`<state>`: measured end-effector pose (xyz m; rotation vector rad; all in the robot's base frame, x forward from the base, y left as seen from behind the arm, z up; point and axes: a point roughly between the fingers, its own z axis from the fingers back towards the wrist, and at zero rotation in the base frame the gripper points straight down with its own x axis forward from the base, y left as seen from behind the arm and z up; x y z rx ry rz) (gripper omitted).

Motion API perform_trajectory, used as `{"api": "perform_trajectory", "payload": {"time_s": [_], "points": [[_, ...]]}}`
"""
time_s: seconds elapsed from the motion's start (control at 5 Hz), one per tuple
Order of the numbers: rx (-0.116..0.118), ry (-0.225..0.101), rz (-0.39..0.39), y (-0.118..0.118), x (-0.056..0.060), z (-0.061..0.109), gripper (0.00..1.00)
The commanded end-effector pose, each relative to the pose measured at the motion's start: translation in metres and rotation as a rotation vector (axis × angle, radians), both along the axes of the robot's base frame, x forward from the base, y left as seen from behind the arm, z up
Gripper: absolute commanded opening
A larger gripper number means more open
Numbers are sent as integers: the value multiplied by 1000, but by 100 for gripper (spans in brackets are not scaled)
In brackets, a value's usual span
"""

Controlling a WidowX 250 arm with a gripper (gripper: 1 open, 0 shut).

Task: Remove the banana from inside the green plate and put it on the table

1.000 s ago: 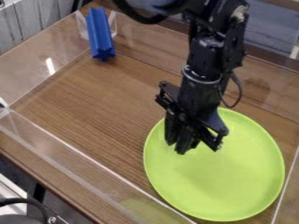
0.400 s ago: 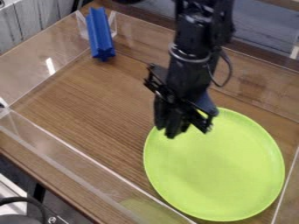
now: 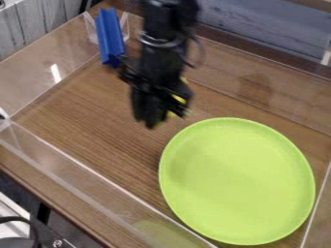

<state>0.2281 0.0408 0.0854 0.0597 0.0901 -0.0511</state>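
The lime-green plate (image 3: 241, 180) lies flat at the right front of the table (image 3: 75, 105), and its surface shows nothing on it. The banana is mostly hidden from this view. My black gripper (image 3: 155, 119) hangs pointing down over the bare wood, just left of and beyond the plate's rim. Its fingers are pressed together, and I can make out a bit of yellow at them.
A blue upright object (image 3: 110, 38) stands at the back left, behind the arm. Clear plastic walls (image 3: 72, 179) border the tabletop, with the front wall close to the plate. Bare wood stretches left of the gripper.
The gripper has lifted off the plate's left part and travelled left and back, and now hangs over the table beside the rim.
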Motion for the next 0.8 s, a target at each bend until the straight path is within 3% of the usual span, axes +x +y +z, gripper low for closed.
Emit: {"api": "perform_trajectory", "payload": {"time_s": [0.0, 0.2, 0.6], "points": [[10, -40, 40, 25, 9, -2, 0], [13, -38, 68, 31, 13, -11, 0], [15, -31, 126, 47, 5, -25, 0]]}}
